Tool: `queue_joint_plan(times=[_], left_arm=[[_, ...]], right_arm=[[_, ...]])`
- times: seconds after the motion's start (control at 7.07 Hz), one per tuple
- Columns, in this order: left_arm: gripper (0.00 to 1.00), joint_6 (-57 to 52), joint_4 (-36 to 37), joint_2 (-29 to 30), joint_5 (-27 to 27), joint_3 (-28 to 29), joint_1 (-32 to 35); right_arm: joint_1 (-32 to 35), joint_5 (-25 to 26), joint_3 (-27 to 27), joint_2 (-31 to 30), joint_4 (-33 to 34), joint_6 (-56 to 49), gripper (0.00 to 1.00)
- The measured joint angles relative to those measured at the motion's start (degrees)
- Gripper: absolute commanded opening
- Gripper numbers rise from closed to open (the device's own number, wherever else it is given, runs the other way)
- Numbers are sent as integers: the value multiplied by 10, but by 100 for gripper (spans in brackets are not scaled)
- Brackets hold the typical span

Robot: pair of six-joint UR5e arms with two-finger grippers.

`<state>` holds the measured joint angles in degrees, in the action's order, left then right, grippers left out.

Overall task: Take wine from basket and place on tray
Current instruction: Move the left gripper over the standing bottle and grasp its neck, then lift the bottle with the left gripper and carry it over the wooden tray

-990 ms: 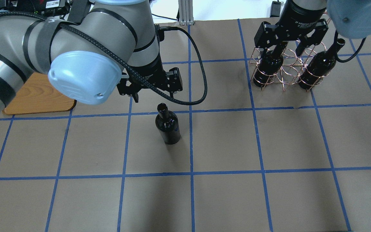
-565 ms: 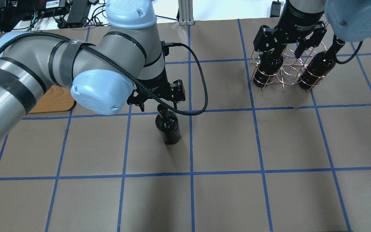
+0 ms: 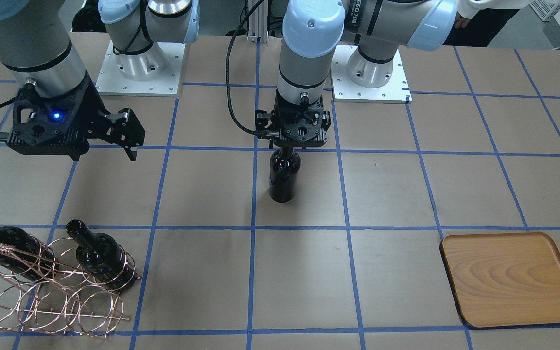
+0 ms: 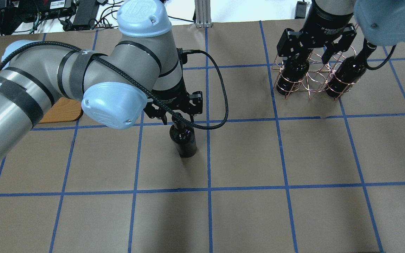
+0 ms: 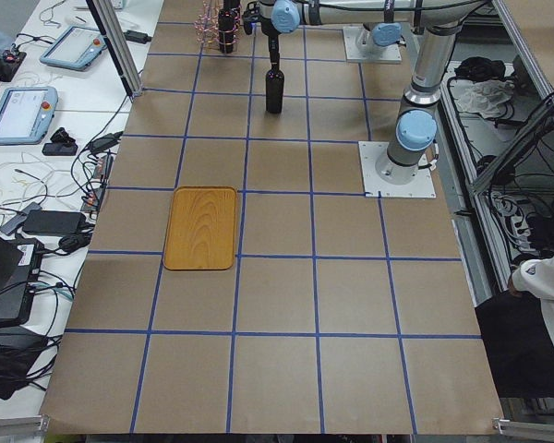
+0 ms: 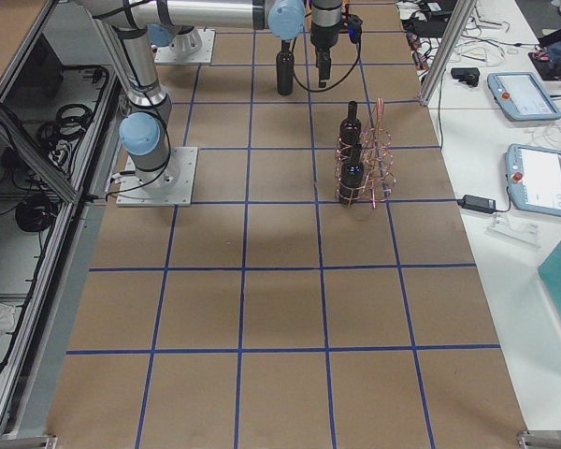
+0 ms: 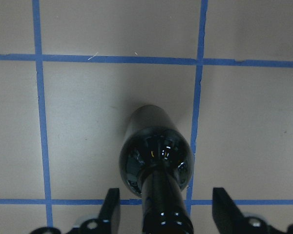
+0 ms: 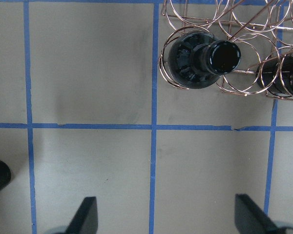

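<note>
One wine bottle (image 4: 185, 140) stands upright on the table's middle, dark glass without a label. My left gripper (image 4: 178, 121) hangs over it, open. In the left wrist view its fingers (image 7: 112, 209) stand on either side of the neck, with a gap on each side. The copper wire basket (image 4: 311, 77) at the far right holds two more bottles (image 4: 292, 75) (image 4: 346, 73). My right gripper (image 4: 307, 52) hovers above the basket, open and empty. The wooden tray (image 3: 508, 277) lies flat with nothing on it; in the overhead view my left arm covers most of it.
Brown paper with a blue tape grid covers the table. The arms' base plates (image 3: 139, 68) sit at the robot's side. Tablets and cables (image 6: 533, 178) lie on side benches beyond the table ends. A person's sleeve (image 5: 545, 277) shows at the left side view's edge.
My left gripper has moved straight down, from just above the standing bottle to straddling its neck. It is still open. The right gripper has hardly shifted.
</note>
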<state>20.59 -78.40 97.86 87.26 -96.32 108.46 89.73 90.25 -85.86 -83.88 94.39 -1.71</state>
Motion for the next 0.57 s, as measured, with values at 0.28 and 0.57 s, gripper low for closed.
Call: queue_joint_plan(times=[0.28, 0.57], left_arm=[[29, -2, -2, 0, 0, 0, 0], [8, -2, -3, -1, -1, 0, 0]], right_arm=[[0, -1, 0, 0, 0, 0, 100], [0, -2, 0, 0, 0, 0, 100]])
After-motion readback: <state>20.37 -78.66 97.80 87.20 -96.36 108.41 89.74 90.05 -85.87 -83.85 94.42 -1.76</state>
